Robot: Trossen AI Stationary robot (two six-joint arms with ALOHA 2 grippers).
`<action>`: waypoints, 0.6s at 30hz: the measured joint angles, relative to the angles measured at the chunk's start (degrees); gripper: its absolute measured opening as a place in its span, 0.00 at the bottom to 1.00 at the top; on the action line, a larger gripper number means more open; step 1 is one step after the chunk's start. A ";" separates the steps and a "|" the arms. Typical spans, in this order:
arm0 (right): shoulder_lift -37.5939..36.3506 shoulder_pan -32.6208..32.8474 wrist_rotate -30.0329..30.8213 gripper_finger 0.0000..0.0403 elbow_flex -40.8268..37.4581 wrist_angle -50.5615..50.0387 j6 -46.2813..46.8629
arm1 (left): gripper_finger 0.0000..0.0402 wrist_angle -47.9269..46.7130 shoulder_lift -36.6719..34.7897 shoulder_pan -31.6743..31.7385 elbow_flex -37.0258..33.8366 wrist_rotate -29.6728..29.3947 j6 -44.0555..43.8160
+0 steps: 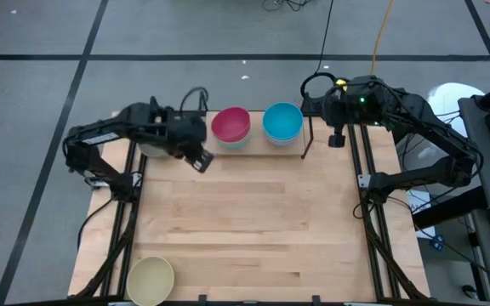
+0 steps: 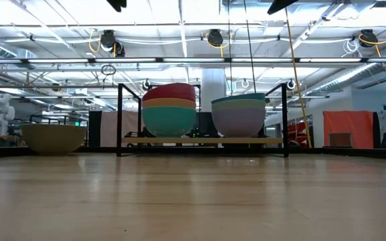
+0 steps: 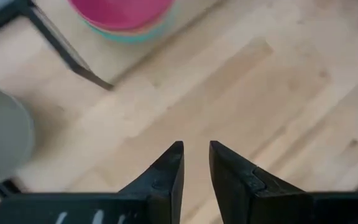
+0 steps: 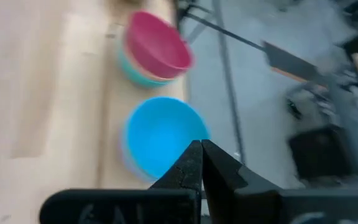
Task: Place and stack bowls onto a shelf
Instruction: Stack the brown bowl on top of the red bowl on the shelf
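The shelf (image 2: 203, 141) has thin black rods and a light wood board. On the shelf one stack of bowls has a magenta bowl (image 1: 230, 124) on top, then an orange bowl (image 2: 169, 104), then a green-blue bowl (image 2: 169, 120). Beside it on the shelf, the other stack has a bright blue bowl (image 1: 282, 120) on top and a pale purple bowl (image 2: 238, 120) at the bottom. Far from the shelf sits a cream bowl (image 1: 150, 280). Near the shelf's end is a grey-green bowl (image 3: 2, 143). The table (image 1: 253, 221) is light wood. Both arms are dark.
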 joint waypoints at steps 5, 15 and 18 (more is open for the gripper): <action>0.01 0.04 -4.11 0.00 0.00 -1.52 -0.88 | 0.20 -0.14 -0.98 -7.45 -1.80 0.05 -12.80; -0.01 0.04 -3.89 0.00 0.00 -2.76 -2.10 | 0.20 0.24 -1.12 -24.68 -13.78 6.33 -46.91; -0.01 0.02 -3.89 0.00 0.00 -2.76 -2.01 | 0.20 2.97 -1.17 -29.55 -17.63 8.20 -58.31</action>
